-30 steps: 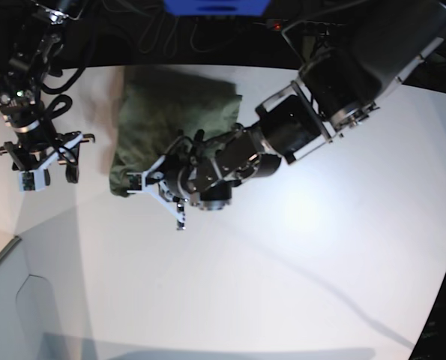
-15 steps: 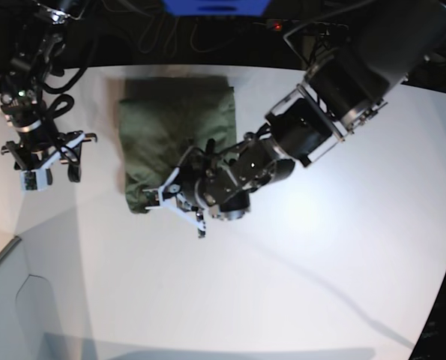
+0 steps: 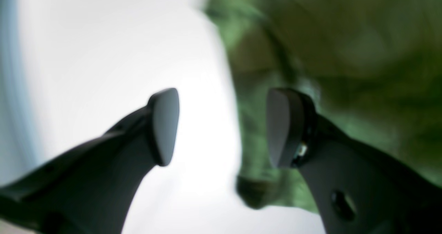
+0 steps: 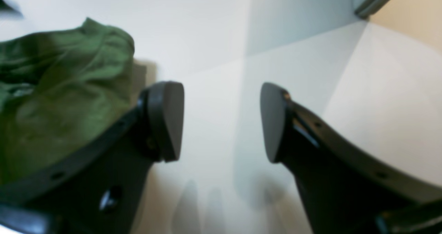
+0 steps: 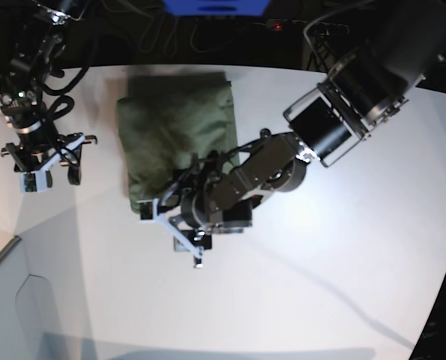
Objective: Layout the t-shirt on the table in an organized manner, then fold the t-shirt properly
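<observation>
Garment: the plain olive-green soft cotton t-shirt (image 5: 176, 135) lies on the far-left part of the table in the base view, as a compact, roughly rectangular bundle. Its sleeves and collar are not visible, so it appears folded over on itself rather than laid out.

Support: the large smooth matte white table (image 5: 320, 270) carries the garment. A broad bare area lies in front of the bundle.

Left end effector (image 5: 172, 232): released, jaws spread and empty. It hangs at the near lower corner of the bundle. In the left wrist view one pad (image 3: 281, 127) stands over the blurred cloth edge and the other over bare table. Contact with the cloth cannot be judged because of the blur.

Reason for the left placement: straddling the hem edge suits either a pinch at that corner or a let-go of it. Which one applies cannot be told.

Right end effector (image 5: 49, 166): released and empty, jaws apart. It is held clear of the garment on the bundle's other side, above bare table. The right wrist view shows the cloth beside its fingers, not between them.

Reason for the right placement: likely parked out of the working arm's path.

Stage, as judged: the fold looks well advanced; edge tidiness is unconfirmed.

Risk: the soft cotton may drag or bunch if it is pinched at one layer only.
</observation>
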You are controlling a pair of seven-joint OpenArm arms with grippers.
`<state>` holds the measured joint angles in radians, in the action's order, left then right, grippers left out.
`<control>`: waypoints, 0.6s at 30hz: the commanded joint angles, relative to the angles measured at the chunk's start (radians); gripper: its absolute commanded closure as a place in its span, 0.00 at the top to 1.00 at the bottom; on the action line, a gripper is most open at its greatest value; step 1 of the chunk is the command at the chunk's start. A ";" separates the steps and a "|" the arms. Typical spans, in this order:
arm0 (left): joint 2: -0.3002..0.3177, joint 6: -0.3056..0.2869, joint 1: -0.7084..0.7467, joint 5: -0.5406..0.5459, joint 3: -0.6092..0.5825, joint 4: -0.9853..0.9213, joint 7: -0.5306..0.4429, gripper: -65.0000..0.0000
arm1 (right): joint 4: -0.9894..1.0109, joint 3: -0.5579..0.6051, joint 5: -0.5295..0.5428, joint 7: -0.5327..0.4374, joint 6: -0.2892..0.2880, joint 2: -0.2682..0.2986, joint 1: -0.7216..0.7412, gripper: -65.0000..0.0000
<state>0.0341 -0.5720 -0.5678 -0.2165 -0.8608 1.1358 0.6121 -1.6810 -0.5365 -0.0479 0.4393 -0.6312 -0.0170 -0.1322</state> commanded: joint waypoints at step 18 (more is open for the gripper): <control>0.217 0.005 0.636 0.018 1.003 0.815 0.288 0.17 | -0.120 -0.316 0.015 -0.026 -0.005 -0.128 -0.260 0.09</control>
<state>0.2516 -0.5652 0.0788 -0.2108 0.1463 1.9347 0.9150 -1.7847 -0.8486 -0.0505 0.4419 -0.6327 -0.1509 -0.3889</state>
